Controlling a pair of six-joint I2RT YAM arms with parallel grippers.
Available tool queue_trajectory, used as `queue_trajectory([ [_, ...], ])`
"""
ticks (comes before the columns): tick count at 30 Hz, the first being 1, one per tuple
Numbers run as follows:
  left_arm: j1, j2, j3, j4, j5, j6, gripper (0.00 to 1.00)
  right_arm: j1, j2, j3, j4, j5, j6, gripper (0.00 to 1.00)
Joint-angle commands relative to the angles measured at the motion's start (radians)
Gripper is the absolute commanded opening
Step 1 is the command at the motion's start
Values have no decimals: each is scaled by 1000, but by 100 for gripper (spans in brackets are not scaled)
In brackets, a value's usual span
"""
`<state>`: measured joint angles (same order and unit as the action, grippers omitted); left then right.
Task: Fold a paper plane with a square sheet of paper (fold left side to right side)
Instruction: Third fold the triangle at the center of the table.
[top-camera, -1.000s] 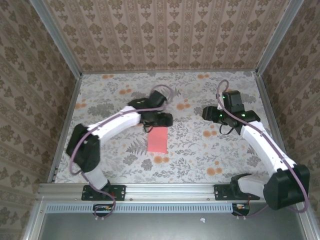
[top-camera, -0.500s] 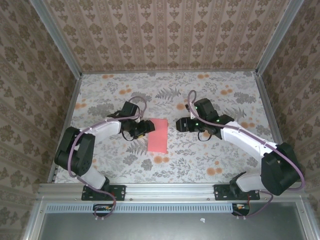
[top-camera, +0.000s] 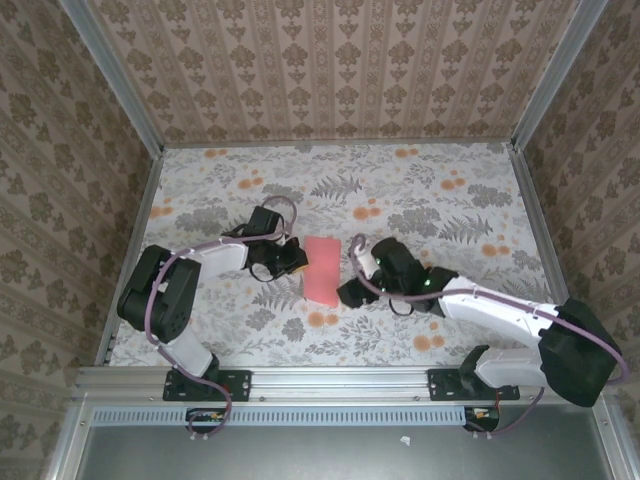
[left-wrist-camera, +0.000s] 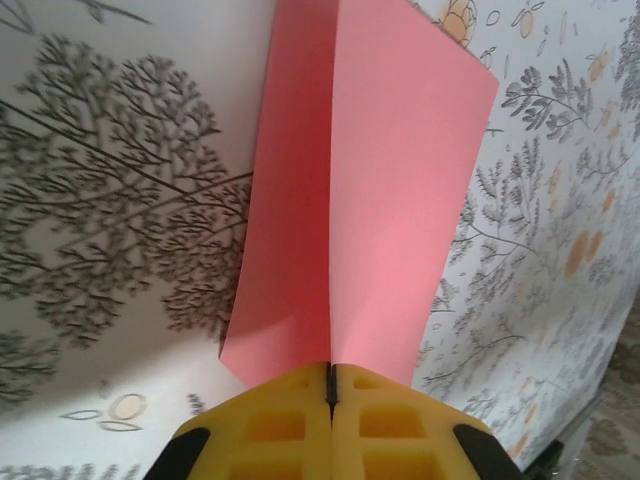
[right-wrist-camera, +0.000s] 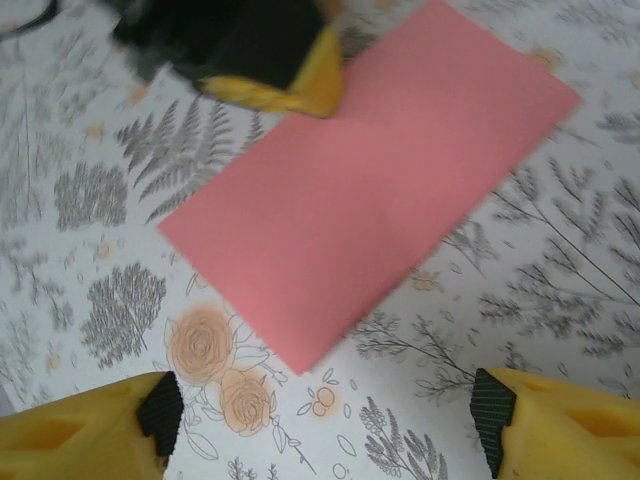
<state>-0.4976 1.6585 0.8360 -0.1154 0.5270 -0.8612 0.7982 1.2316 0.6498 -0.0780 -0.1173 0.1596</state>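
Observation:
The square sheet of paper (top-camera: 322, 268) lies folded into a salmon-pink rectangle at the middle of the flowered tabletop. My left gripper (top-camera: 297, 262) sits at its left edge, shut on the paper. In the left wrist view the yellow pads (left-wrist-camera: 290, 420) meet with the paper (left-wrist-camera: 380, 180) pinched between them, its two layers spreading apart beyond. My right gripper (top-camera: 347, 292) hovers open just off the sheet's near right corner. In the right wrist view its gripper (right-wrist-camera: 325, 425) is apart from the paper (right-wrist-camera: 370, 190), and the left gripper's yellow finger (right-wrist-camera: 290, 75) touches the far edge.
Patterned walls (top-camera: 330, 70) close in the table on three sides. A metal rail (top-camera: 340, 380) with both arm bases runs along the near edge. Orange flower blotches (right-wrist-camera: 215, 365) of the print lie under the right gripper. Free tabletop (top-camera: 450, 190) stretches behind the paper.
The left gripper has shut on the paper's left edge. The right arm has swung nearer and leftward to the sheet's near right corner, its jaws wider.

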Motion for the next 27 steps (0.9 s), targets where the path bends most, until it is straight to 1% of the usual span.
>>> queue_trajectory([
  [1,-26,5,-21,60,7,-90,1,112,-21,-71,177,146,-232,82],
  [3,-36,9,-19,68,7,-108,1,178,3,-92,234,201,-313,85],
  [5,-44,11,-16,71,4,-121,0,223,44,-91,268,247,-372,86],
  [9,-51,21,-16,76,4,-131,0,291,151,-42,313,347,-467,86],
  [12,-58,29,-14,76,5,-135,0,310,249,-2,346,384,-508,85],
  [16,-63,36,-16,88,10,-143,0,313,324,23,401,433,-515,83],
  [20,-65,38,-15,86,8,-144,0,312,373,57,418,445,-505,72],
  [25,-65,33,-15,68,0,-134,0,296,370,49,409,455,-481,47],
  [27,-65,33,-15,69,1,-133,0,291,357,44,381,446,-476,39],
])
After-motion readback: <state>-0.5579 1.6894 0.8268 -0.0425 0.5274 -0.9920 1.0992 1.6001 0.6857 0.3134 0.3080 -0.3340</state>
